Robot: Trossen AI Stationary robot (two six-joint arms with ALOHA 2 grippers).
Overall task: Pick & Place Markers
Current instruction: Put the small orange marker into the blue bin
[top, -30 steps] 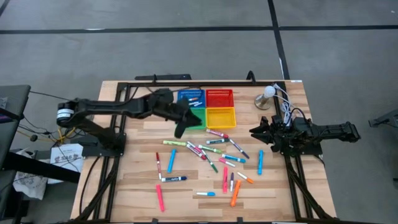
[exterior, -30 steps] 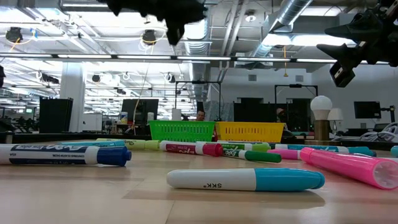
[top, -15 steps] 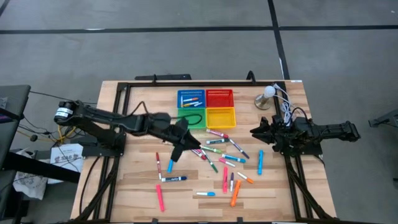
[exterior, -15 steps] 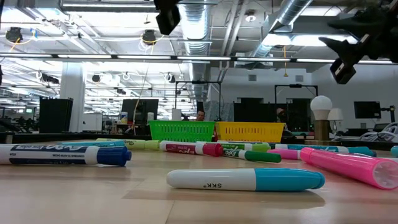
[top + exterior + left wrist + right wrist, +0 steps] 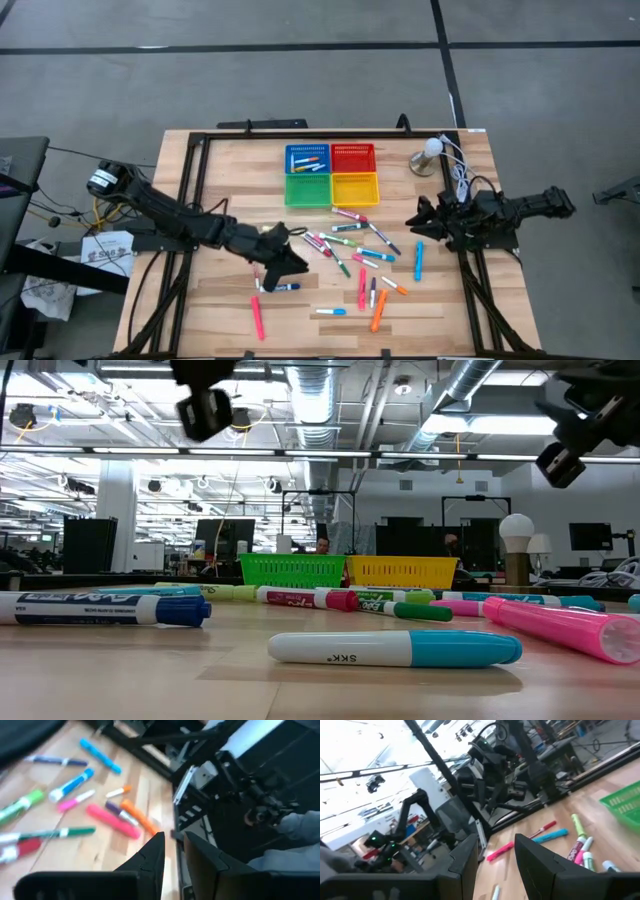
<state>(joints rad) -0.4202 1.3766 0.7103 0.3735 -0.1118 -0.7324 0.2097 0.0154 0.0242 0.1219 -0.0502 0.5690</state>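
My left pincer (image 5: 284,262): high over the near-left part of the table (image 5: 215,330), above the dark blue marker (image 5: 280,287); in my wrist view the two fingers (image 5: 152,855) stand a narrow gap apart with nothing between them, so slightly spread and empty

Markers (image 5: 350,245): most lie loose across the middle and near side of the table, some crossing or touching; a few already rest in the blue basket (image 5: 306,158) at the far side

Pink marker (image 5: 256,320): alone, near-left of my left pincer, well apart from the rest

Risk on the left: the dark blue marker lies just beside a red one (image 5: 253,262) that my arm partly covers; I judge that with so narrow a gap I could push the barrel along the wood instead of straddling it, or nip the neighbour too

Risk of rolling: these are round sticks on smooth wood, so an off-centre pinch would likely squirt one away toward the near edge

Baskets: green basket (image 5: 307,189), red basket (image 5: 353,157) and yellow basket (image 5: 355,188) sit tight together with the blue one; a tilted drop could land in the wrong colour or catch a rim

My right pincer (image 5: 416,215): waiting at the right edge of the table, fingers (image 5: 535,865) spread and empty, near a blue marker (image 5: 418,260)

Lamp (image 5: 428,155): at the far right with loose cables by my right arm; a wide swing there could snag them
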